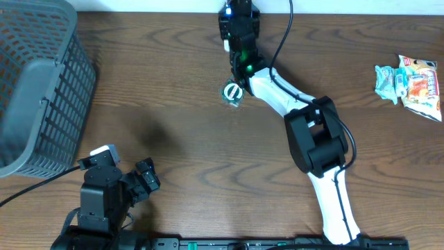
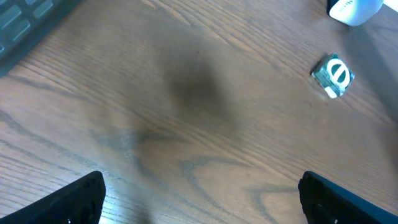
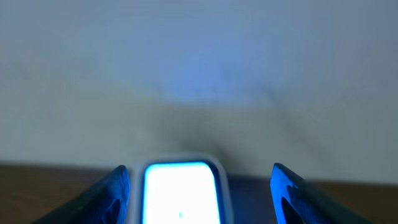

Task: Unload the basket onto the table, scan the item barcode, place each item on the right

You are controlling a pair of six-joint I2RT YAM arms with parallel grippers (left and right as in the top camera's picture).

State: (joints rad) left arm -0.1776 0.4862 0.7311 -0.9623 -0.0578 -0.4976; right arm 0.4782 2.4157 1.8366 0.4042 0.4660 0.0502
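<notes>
The item, a small green and white packet (image 1: 232, 92), lies flat on the wooden table below the right arm's wrist, and the left wrist view has the item (image 2: 333, 76) at far right. At the table's far edge my right gripper (image 1: 236, 15) (image 3: 200, 194) is part open in front of the scanner (image 3: 180, 193), whose face glows white-blue. Its left finger (image 3: 109, 196) is clear of the scanner, and a gap separates the right finger (image 3: 295, 196) from it. Down at the near left my left gripper (image 1: 142, 182) (image 2: 202, 199) is wide open over bare wood, holding nothing.
A grey mesh basket (image 1: 35, 83) fills the left side of the table. Colourful snack packets (image 1: 413, 83) lie at the far right. The right arm's white links (image 1: 277, 94) stretch diagonally across the middle.
</notes>
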